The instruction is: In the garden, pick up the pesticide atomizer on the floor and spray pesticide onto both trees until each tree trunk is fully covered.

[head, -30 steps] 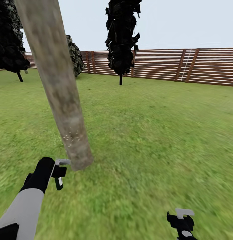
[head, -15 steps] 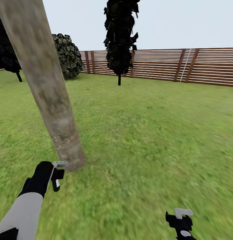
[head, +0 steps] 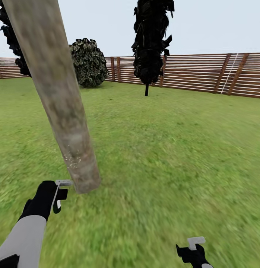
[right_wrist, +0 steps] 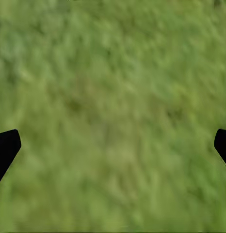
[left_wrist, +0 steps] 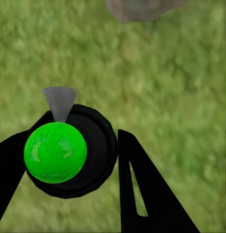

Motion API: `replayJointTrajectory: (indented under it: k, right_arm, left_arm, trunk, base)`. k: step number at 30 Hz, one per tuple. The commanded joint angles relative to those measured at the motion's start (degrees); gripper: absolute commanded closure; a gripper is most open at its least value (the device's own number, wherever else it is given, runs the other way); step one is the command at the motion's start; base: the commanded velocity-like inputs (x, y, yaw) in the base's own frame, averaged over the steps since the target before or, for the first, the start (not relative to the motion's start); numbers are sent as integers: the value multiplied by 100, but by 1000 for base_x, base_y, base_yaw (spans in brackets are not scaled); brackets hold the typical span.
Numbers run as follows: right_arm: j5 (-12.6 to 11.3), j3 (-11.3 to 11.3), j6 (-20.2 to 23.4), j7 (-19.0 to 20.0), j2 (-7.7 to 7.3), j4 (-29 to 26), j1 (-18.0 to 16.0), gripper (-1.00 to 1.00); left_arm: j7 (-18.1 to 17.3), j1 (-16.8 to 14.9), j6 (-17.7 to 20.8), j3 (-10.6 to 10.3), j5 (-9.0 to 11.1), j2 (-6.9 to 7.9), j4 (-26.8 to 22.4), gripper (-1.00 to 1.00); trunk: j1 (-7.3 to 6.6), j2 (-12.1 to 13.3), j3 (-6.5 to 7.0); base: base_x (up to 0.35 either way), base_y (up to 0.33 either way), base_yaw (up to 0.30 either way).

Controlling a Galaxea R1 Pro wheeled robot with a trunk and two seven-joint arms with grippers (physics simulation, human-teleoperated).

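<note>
1. At the far left of the head view, the left gripper (head: 57, 197) is held low above the lawn, its black fingers closed around the pesticide atomizer (head: 60, 193), a small dark spray bottle with a light grey trigger head. In the left wrist view the atomizer (left_wrist: 69, 150) sits between the two fingers, seen from above as a dark round body with a bright green cap and a grey nozzle.
2. The nozzle points toward the foot of the tree trunk (head: 57, 96), a thick, pale grey-tan mottled column just beside the gripper. That suits spraying at close range, and the low hold looks chosen to reach the bottom of the trunk.
3. A patch of fine pale specks shows low on the trunk. It may be spray already landed, though the render is too coarse to be sure. The bark above it looks unmarked, so I judge the coverage far from complete.
4. Behind the trunk stand a rounded dark-leaved bush (head: 89, 62) and a narrow black cypress-like tree (head: 150, 41), both before the red-brown slatted wooden fence (head: 197, 72). None of these is a target.
5. The bright green grass floor (head: 167, 149) spreads wide to the right, with no second pale trunk on it, so the other tree probably calls for a drive or a turn.
6. At the lower right, the right gripper (head: 193, 250) hangs idle over the grass. In the right wrist view its black fingertips (right_wrist: 6, 148) sit at opposite edges, spread wide with nothing between them.
</note>
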Motion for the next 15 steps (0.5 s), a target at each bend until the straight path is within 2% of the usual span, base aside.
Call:
replayJointTrajectory:
  k: [1,15]
  right_arm:
    - [71,-31,-20,37,-5,6,0,-100]
    - [79,-42,-22,24,-42,-9,2,-100]
  left_arm:
    - [-53,-4,18,11,-68,-23,-7,100]
    - [-78,-4,29,30,-51,-56,23,100]
  trunk:
    - [1,-2,-5]
    - [1,-2,-5]
  base:
    - [89,-251,24]
    - [-13,-275,2]
